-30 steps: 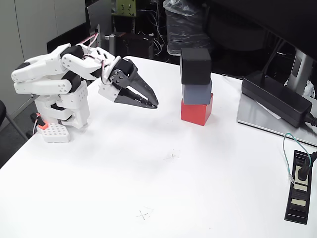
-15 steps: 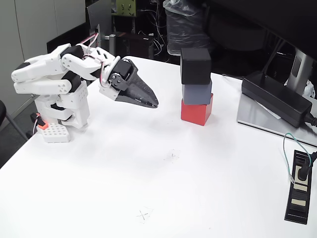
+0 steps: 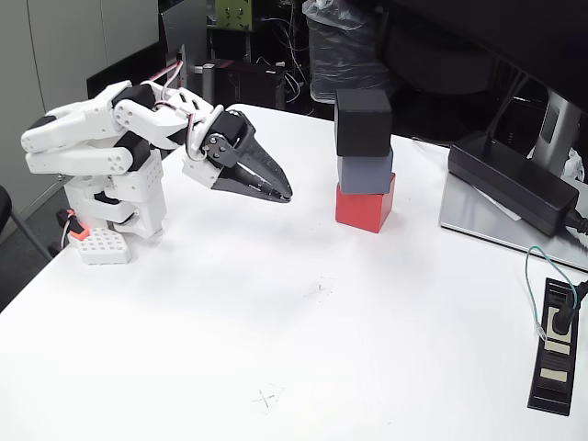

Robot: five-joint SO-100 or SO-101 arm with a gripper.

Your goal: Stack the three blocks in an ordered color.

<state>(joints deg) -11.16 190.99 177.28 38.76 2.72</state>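
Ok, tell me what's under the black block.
The black block sits on the grey block, which rests on the red block on the table. The faces where they meet are covered.

On the white table [image 3: 276, 322], three matte cubes stand in one column: the red cube [image 3: 364, 205] at the bottom, the grey cube [image 3: 366, 171] upon it, the black cube [image 3: 363, 120] on top, slightly askew. The white jointed arm [image 3: 101, 152] sits folded at the left, its black fingers [image 3: 262, 179] nearly closed, empty, above the table and well apart from the column. A long black power adapter [image 3: 512, 182] lies to the right on a grey plate [image 3: 478, 220].
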